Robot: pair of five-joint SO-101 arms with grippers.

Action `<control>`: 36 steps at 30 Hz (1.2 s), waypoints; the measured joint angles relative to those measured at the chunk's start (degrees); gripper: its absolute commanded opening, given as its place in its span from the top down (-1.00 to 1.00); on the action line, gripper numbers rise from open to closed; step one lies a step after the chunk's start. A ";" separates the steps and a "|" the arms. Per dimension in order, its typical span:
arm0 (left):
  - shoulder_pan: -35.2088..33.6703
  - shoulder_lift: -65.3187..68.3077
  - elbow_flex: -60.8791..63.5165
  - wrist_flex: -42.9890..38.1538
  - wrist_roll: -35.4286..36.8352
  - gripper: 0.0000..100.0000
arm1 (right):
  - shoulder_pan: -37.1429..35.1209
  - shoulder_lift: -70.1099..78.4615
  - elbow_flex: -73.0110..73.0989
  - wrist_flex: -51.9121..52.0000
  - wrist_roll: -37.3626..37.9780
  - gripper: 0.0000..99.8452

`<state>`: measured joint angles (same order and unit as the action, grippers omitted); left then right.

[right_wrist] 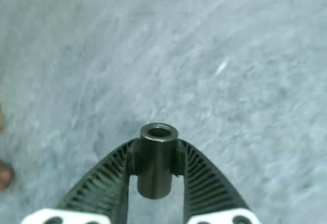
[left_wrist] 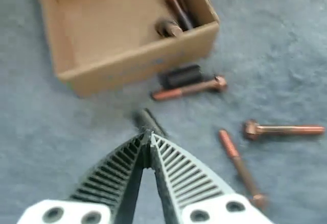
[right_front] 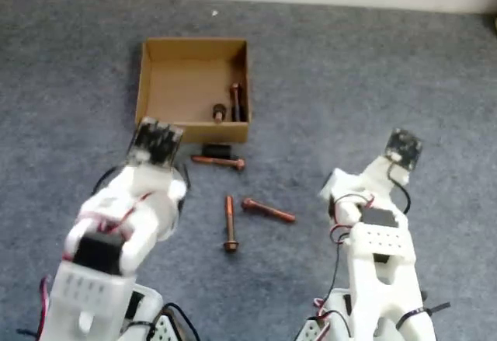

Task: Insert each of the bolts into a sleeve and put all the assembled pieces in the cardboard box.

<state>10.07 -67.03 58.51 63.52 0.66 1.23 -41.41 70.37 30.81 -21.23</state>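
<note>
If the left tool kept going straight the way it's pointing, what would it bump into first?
Probably the dark sleeve lying just beyond the tips of the shut left tool; I can't tell if they touch. Farther along that line is the front wall of the cardboard box.

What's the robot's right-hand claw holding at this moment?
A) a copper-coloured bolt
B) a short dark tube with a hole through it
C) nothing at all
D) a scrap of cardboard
B: in the right wrist view the right gripper has its fingers pressed against both sides of a dark sleeve, whose open hollow end faces the camera.
</note>
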 measured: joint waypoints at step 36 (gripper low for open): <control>7.47 85.63 -53.54 6.77 -55.65 0.72 | 3.96 0.00 0.00 -0.35 -3.34 0.99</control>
<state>17.54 18.59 4.97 70.29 -54.99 5.19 -41.41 70.37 30.46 -24.57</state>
